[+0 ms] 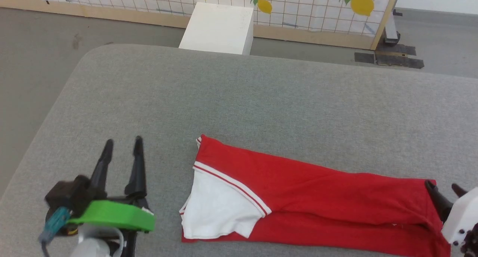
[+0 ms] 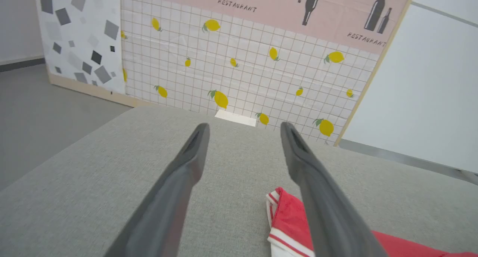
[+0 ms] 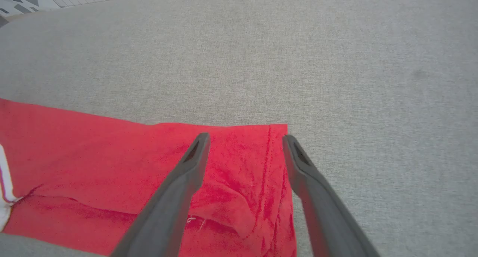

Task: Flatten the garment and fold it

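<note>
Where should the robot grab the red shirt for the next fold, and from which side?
Likely the hemmed end of the shirt, from the robot's right: it lies as a long narrow strip, and the right gripper hangs open over that edge. The open left gripper could take the sleeve end from the left.

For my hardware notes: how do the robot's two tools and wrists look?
The left tool has two long, dark, tapering fingers on a black body, with a green collar and a teal cable behind it. The right tool has dark fingers on a white housing.
</note>
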{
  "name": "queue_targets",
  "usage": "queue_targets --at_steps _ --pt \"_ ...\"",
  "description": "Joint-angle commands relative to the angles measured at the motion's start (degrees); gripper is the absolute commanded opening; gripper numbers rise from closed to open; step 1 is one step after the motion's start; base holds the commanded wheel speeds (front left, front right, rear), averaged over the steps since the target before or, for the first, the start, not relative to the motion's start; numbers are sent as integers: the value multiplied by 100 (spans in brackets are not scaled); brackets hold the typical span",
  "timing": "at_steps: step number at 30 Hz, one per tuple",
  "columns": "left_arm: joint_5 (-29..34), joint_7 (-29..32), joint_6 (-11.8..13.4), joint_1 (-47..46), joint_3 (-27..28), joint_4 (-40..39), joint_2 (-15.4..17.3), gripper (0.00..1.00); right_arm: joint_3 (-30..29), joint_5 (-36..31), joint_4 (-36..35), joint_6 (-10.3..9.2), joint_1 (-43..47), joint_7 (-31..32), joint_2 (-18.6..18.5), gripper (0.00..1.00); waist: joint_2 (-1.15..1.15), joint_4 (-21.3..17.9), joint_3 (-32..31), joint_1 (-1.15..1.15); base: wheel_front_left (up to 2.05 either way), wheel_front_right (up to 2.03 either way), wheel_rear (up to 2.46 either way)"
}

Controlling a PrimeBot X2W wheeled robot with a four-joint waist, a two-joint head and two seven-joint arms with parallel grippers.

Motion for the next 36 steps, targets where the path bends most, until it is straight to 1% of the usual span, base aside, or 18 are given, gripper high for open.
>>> queue_targets --at_steps 1,4,8,10,15,18,21,22,23,26,30,32,36 --pt "215 -23 -16 233 213 -119 -213 100 -119 -145 52 -8 72 11 159 100 0 8 21 0 0 0 0" --pt "808 -24 -209 602 677 -363 -641 100 -458 -462 212 -8 90 26 565 100 0 32 67 0 0 0 0" --pt "1505 -24 -527 872 993 -540 -1012 100 -733 -767 471 -8 76 22 872 100 0 69 162 0 0 0 0" --pt "1724 -24 -690 922 1090 -560 -1167 100 -857 -875 641 -8 61 -6 971 100 0 95 219 0 0 0 0" --pt "2062 -24 -1018 906 1249 -513 -1396 100 -1090 -1121 1074 -8 11 -90 1106 100 0 165 353 0 0 0 0" --pt "2192 -24 -1140 851 1307 -478 -1487 100 -1009 -1150 1335 -8 13 -75 1151 100 0 203 432 0 0 0 0" --pt "2329 -24 -1213 803 1328 -428 -1538 100 -745 -1016 1513 -8 64 4 1177 100 0 229 484 0 0 0 0" --pt "2371 -24 -1235 789 1328 -408 -1554 100 -605 -962 1557 -8 101 45 1181 36 0 237 500 0 0 0 0" --pt "2399 -24 -1251 780 1326 -392 -1566 100 -509 -926 1573 -8 130 57 1183 0 0 241 510 0 0 0 0" --pt "2487 -25 -1295 753 1314 -345 -1598 100 -316 -853 1567 -8 216 38 1170 0 0 248 513 0 0 0 0" --pt "2525 -25 -1323 769 1334 -295 -1627 100 -372 -920 1442 -8 214 -157 1076 0 0 206 422 0 0 0 0" --pt "2530 -25 -1335 786 1355 -271 -1635 100 -484 -961 1348 -8 184 -258 1016 0 0 176 369 0 0 0 0" --pt "2502 -25 -1372 805 1419 -239 -1648 100 -1020 -1047 1149 -8 8 -408 759 0 0 93 261 0 0 0 0"
